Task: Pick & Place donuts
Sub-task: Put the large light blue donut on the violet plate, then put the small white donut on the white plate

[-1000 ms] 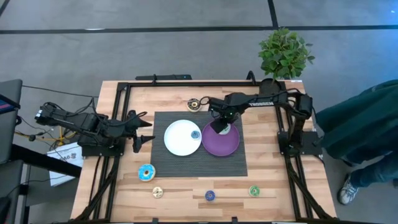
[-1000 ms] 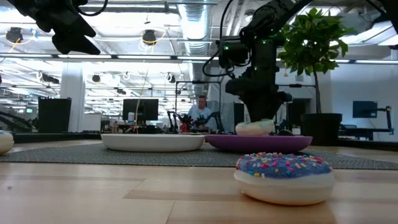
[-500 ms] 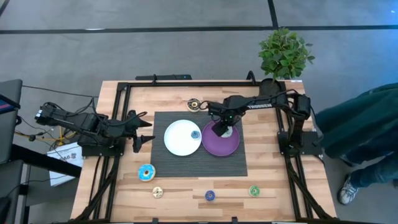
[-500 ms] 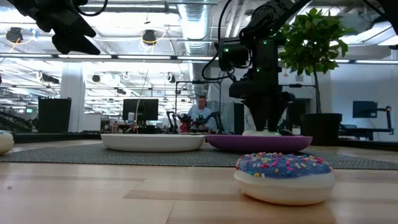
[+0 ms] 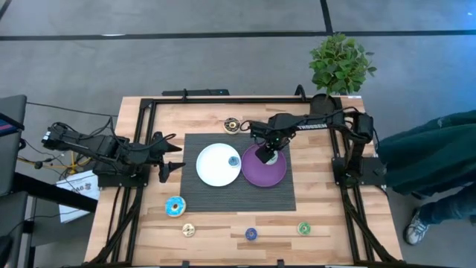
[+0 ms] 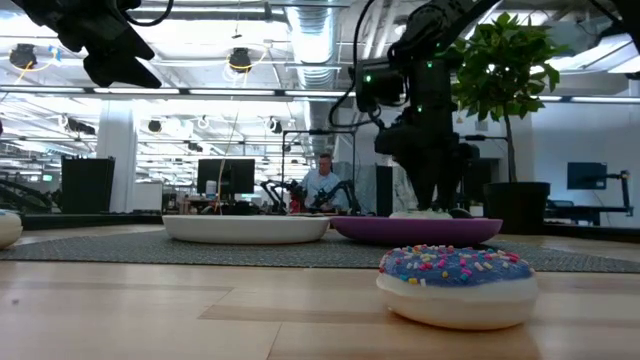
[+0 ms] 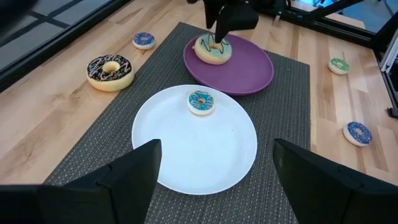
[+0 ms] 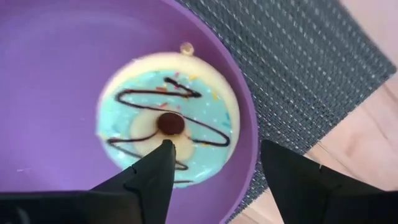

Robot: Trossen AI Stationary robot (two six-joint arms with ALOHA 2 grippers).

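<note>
— Fingers of the right hand [image 8: 211, 174] stand spread, gripping nothing; where's the donut?

— Directly beneath: the pale blue donut with the brown squiggle [image 8: 166, 134] lies flat on the purple plate [image 5: 265, 170], near its far rim, one finger over its icing.

— And the left hand [image 7: 214, 180]?

— Open too, waiting at the worktop's [image 5: 208, 223] left edge, well apart. Other donuts lie nearer the front edge.

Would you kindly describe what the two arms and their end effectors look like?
Both arms are black and slim, built of jointed segments. The right arm carries small white lettering along its link and a green light near the wrist. The left end effector and the right end effector each have two flat, dark, wedge-shaped fingers. Black cables trail behind the left arm.
</note>
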